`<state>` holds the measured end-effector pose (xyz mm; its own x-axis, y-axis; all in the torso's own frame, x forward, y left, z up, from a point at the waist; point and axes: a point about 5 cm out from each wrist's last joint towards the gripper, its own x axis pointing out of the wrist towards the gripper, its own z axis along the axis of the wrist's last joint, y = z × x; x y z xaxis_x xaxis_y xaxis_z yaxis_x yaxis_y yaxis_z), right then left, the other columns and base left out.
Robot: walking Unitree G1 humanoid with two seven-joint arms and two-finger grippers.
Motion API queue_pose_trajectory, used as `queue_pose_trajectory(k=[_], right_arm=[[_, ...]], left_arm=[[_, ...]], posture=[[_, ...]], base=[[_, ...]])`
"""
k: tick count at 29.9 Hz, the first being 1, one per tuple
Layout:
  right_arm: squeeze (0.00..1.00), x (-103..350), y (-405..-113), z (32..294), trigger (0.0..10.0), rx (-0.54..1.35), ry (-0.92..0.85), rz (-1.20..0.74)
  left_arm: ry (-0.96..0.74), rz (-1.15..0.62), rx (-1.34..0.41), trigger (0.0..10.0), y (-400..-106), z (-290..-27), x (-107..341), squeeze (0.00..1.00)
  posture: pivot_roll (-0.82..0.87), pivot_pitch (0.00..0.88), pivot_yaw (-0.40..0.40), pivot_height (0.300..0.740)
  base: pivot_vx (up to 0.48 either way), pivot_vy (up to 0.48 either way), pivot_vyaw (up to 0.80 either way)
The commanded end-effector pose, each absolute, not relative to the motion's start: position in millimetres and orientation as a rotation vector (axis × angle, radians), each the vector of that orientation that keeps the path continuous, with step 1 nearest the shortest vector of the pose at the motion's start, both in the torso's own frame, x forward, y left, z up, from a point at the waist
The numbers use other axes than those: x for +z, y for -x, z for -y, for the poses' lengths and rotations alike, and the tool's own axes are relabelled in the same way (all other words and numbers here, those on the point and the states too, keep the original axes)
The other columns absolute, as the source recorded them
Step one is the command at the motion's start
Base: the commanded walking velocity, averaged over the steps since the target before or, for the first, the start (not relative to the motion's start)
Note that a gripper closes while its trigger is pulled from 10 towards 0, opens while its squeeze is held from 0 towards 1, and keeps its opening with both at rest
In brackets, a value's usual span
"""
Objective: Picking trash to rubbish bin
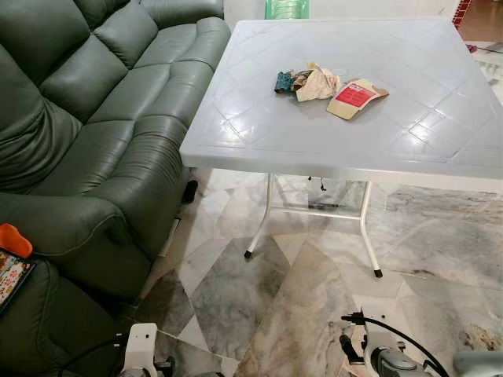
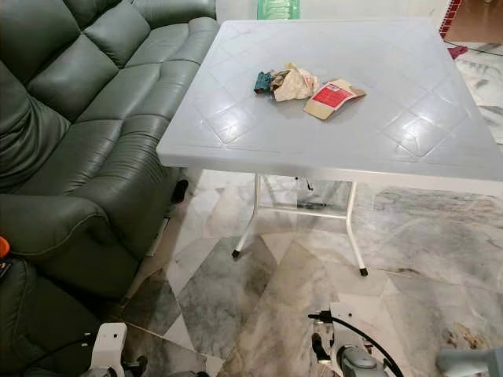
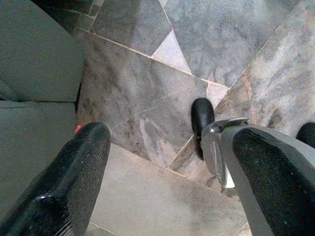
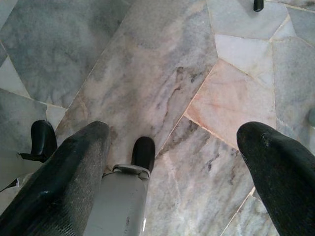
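Note:
On the grey plastic table [image 1: 409,126] lies a small heap of trash: a crumpled tan paper wrapper [image 1: 317,82] with a dark teal scrap [image 1: 284,81] on its left, and a tan card with a red label [image 1: 355,97] on its right. Both arms hang low at the bottom of the eye views, far below and in front of the table. My left gripper [image 3: 167,172] is open over the marble floor beside the sofa. My right gripper [image 4: 177,167] is open too, pointing down at the floor tiles.
A dark green leather sofa [image 1: 102,118] runs along the left, close to the table's left edge. A green plastic object [image 1: 285,8] stands beyond the table's far edge. Marble floor [image 1: 314,298] lies between me and the table's white legs [image 1: 259,216].

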<state>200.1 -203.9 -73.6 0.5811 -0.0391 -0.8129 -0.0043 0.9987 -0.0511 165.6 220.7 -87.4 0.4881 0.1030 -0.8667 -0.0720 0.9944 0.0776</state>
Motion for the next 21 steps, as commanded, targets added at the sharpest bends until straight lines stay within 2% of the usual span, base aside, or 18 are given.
queue_pose_trajectory(k=[1,10,11,13,21], right_arm=[[0.00,-37.5,-266.4,154.7,10.0,0.066,0.124,-0.846],[0.00,-38.0,-265.6,156.4,10.0,0.072,0.159,-0.850],[0.00,-39.6,-262.4,166.8,10.0,0.061,0.188,-0.841],[0.00,-41.0,-258.5,178.3,10.0,0.051,0.217,-0.826],[0.00,-43.1,-255.9,174.9,10.0,0.088,0.198,-0.830]], left_arm=[[-0.009,-0.825,0.200,10.0,-247.9,-220.8,-41.2,0.00],[-0.018,-0.829,0.200,10.0,-246.9,-222.6,-41.5,0.00],[-0.001,-0.847,0.208,10.0,-239.8,-223.9,-46.2,0.00],[0.025,-0.870,0.217,10.0,-230.9,-224.2,-52.1,0.00],[0.022,-0.889,0.199,10.0,-226.1,-220.5,-56.1,0.00]], posture=[[0.02,0.000,0.049,0.740],[0.02,0.000,0.055,0.740],[0.00,0.027,0.033,0.740],[0.00,0.027,0.033,0.740],[0.00,0.039,0.032,0.740]], base=[[0.000,0.000,0.00],[0.000,0.000,0.00],[0.000,0.000,0.00],[0.000,0.000,0.00],[0.000,0.000,0.00]])
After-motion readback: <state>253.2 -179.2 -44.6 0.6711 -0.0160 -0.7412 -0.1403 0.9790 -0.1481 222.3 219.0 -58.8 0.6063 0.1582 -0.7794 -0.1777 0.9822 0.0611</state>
